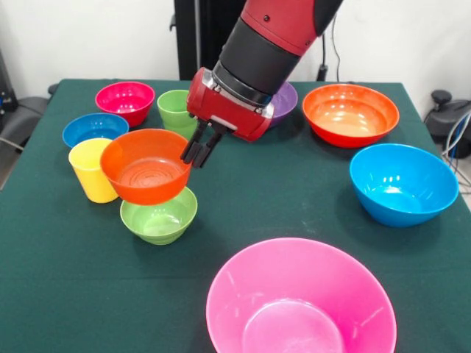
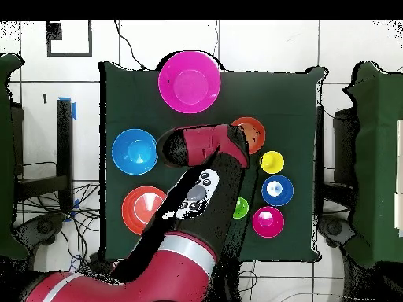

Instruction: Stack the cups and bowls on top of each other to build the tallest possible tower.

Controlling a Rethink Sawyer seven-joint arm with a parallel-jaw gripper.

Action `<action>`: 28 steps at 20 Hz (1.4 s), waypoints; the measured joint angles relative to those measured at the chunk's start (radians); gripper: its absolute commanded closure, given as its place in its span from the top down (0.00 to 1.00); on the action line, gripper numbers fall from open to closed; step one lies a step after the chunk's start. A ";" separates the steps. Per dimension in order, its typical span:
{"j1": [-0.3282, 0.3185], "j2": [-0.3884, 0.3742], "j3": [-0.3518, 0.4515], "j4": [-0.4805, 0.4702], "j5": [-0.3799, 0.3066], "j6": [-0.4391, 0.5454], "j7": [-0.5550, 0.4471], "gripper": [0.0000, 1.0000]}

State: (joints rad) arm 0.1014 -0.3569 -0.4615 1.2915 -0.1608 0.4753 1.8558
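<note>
A: Orange-red, the small bowl (image 1: 146, 166) the gripper (image 1: 199, 151) is carrying; its jaws are pinching the rim, and the bowl is hanging tilted just above the small green bowl (image 1: 159, 215).

B: So the tower is barely starting?

A: I'd judge so. Nothing is nested yet. The yellow cup (image 1: 90, 169) is standing just beside them; the dark blue bowl (image 1: 94, 129), magenta bowl (image 1: 125, 101) and green cup (image 1: 174, 110) are sitting toward one bench corner.

B: And the big ones?

A: The pink bowl (image 1: 301, 299), light blue bowl (image 1: 402, 182), orange bowl (image 1: 350, 112) and purple bowl (image 1: 285, 101) are all lying apart, unstacked.
</note>
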 measured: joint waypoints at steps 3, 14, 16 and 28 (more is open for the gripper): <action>0.000 0.004 0.000 0.000 0.000 0.000 0.000 0.00; -0.002 0.060 0.001 0.000 0.000 0.000 0.000 0.00; -0.002 0.073 0.000 -0.001 -0.003 0.000 0.000 0.00; -0.002 0.131 0.000 -0.001 -0.024 0.000 0.000 0.00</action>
State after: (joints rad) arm 0.0997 -0.2254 -0.4610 1.2905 -0.1849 0.4749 1.8558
